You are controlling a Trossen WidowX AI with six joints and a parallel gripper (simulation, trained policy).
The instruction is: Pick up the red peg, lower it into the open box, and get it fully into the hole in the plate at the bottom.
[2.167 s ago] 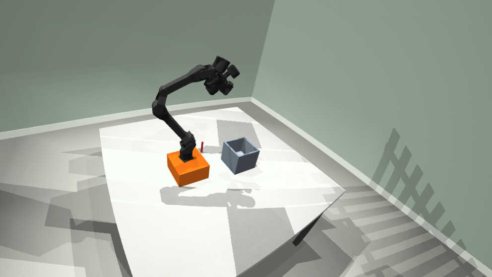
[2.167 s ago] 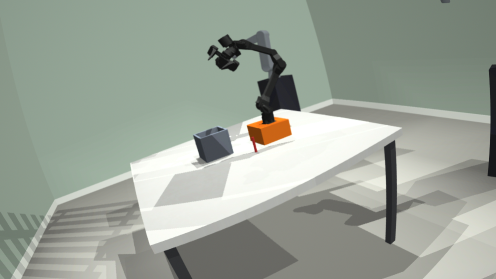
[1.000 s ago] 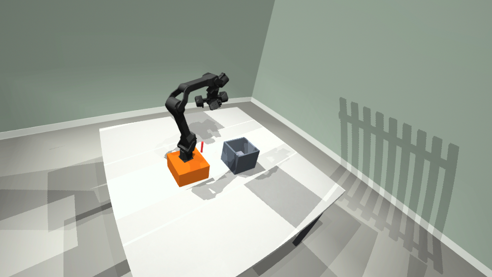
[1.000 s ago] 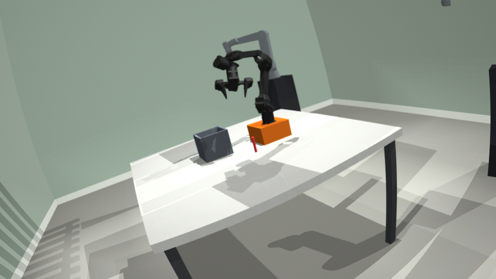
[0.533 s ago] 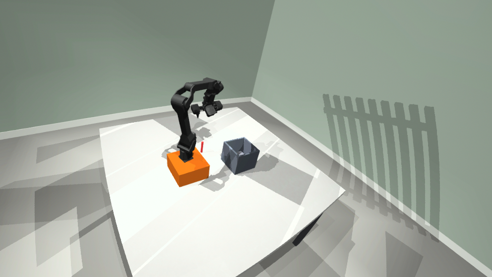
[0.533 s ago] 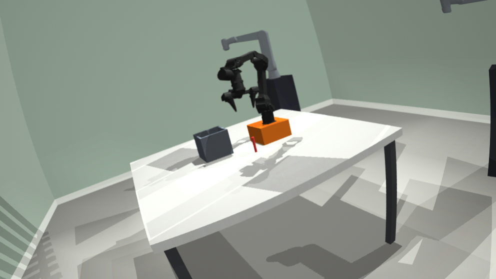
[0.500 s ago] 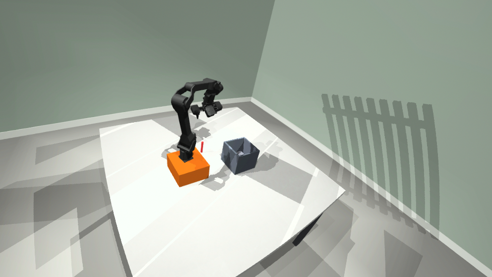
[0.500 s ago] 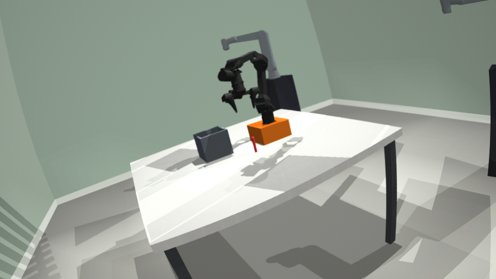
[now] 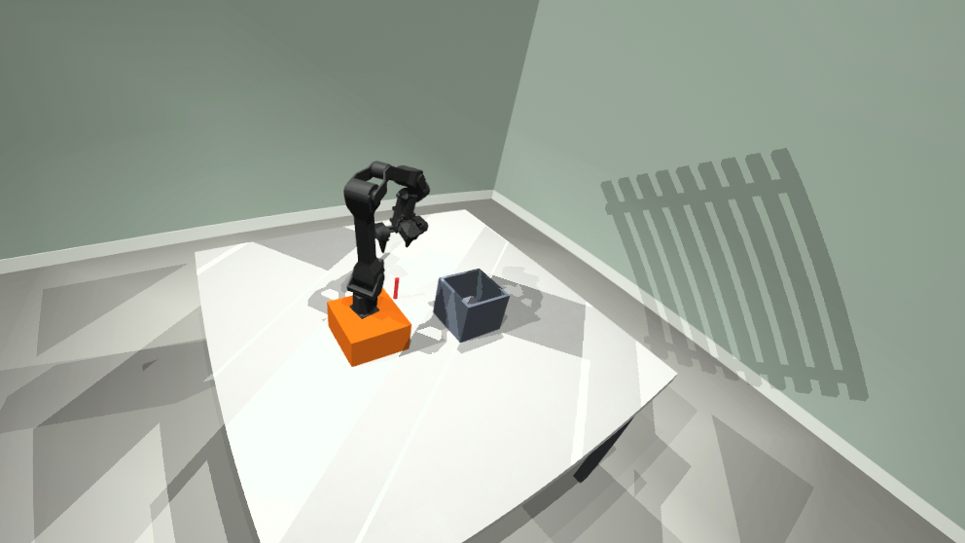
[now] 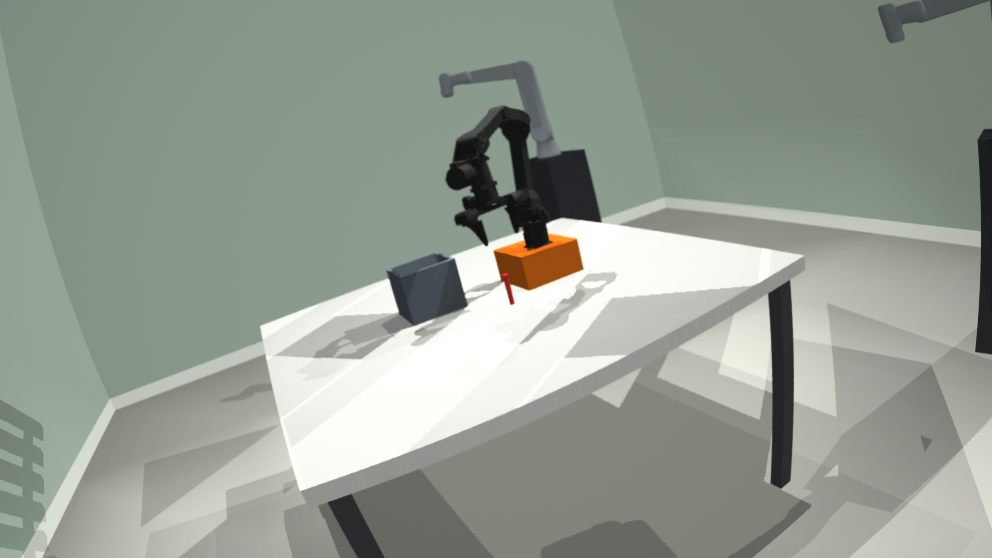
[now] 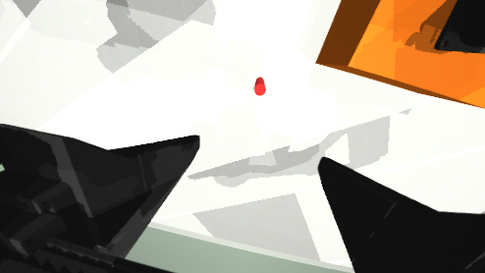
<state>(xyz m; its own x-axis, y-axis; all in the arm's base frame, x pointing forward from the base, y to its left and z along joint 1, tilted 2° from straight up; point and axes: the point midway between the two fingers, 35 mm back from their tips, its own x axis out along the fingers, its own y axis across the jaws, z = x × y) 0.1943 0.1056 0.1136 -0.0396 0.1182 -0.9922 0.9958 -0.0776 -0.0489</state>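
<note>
1. Pale green walls (image 9: 202, 101) (image 10: 277, 138) (image 11: 196, 250) stand behind a white table (image 9: 405, 439) (image 10: 485, 360) (image 11: 98, 103), which is crossed by shadows and bright patches. The order below runs left to right in the top view.

2. On the table sits an orange block (image 9: 380, 343) (image 10: 554, 267) (image 11: 417, 79), with the black arm (image 9: 365, 235) (image 10: 520, 152) mounted on it and bent over at the top.

3. The fingers (image 9: 407, 237) (image 10: 477, 231) hang above the table, spread wide, pointing down and holding nothing.

4. The red peg (image 9: 396, 288) (image 10: 508, 289) (image 11: 260, 88) stands upright on the table just beside the block, untouched. In the wrist view it shows beyond the gap between the fingertips, so the fingers probably need to shift towards it as they lower. It looks light, stiff and smooth, unlikely to be crushed but easily tipped or slid by a sideways nudge. The upper half seems the best hold, squeezed squarely from both sides: this would leave the lower end free for the hole and limit tilting.

5. The grey open box (image 9: 482, 320) (image 10: 430, 294) stands apart from the peg. Its walls will likely leave little room for the fingers; the hole inside cannot be made out.

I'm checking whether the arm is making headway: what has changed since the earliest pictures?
The gripper has come down and in toward the orange block. Nothing was grasped. The red peg and box stayed put.
</note>
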